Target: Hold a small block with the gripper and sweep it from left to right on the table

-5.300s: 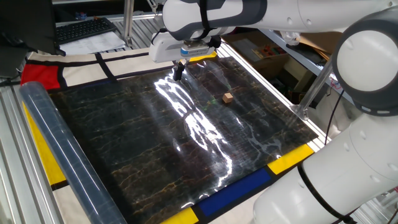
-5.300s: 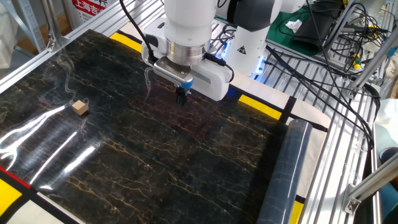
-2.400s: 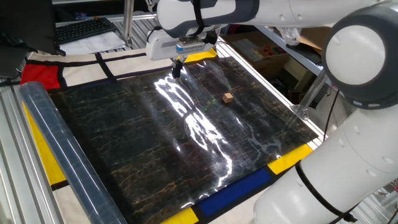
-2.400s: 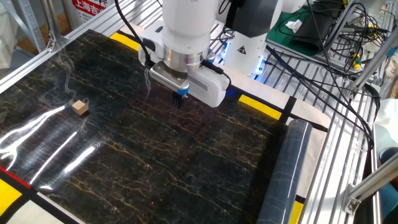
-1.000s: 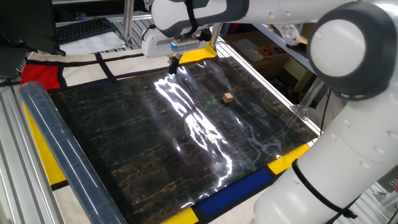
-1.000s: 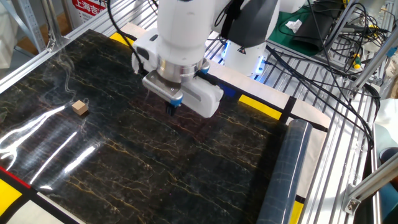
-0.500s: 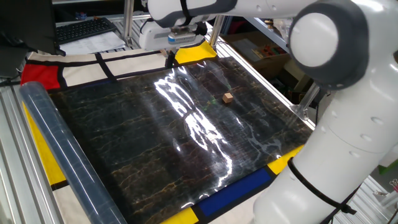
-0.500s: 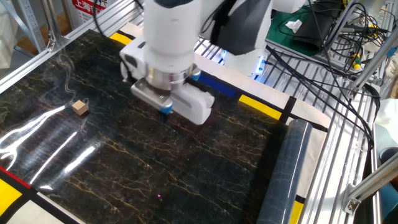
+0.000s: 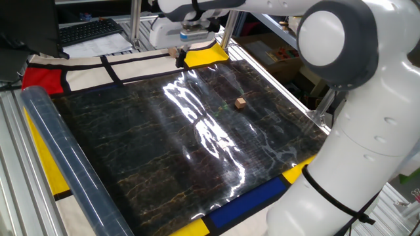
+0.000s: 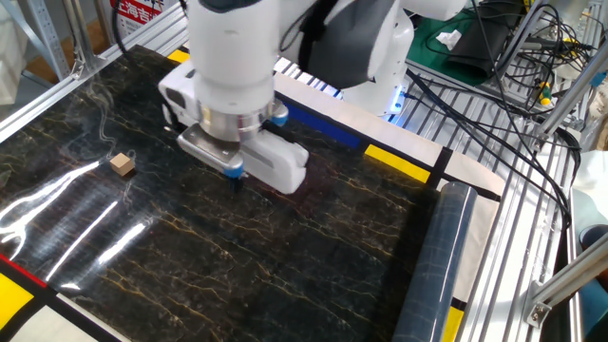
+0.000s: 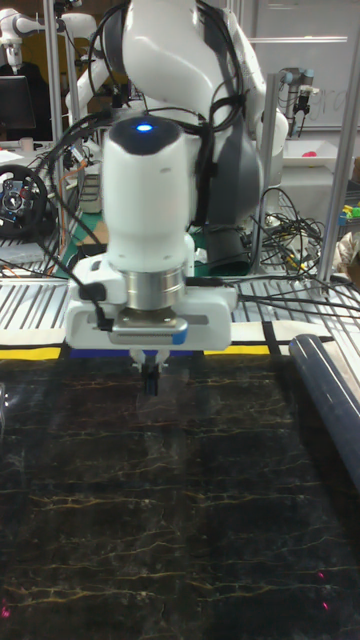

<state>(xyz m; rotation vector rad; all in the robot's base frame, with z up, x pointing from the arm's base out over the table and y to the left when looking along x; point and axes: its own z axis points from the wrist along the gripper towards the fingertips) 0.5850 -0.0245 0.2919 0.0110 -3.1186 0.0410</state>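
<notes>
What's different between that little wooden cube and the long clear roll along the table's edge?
The wooden cube is tiny, tan and opaque; the clear roll is long, round and see-through. The cube sits on the black sheet; the roll lies along its edge. Neither touches the gripper.

Gripper (image 11: pixel 150 378) fingertips tiny (no block held).

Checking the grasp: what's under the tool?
Only the black table shows under the tool. Nothing is in its grip. A wooden cube lies well apart.
</notes>
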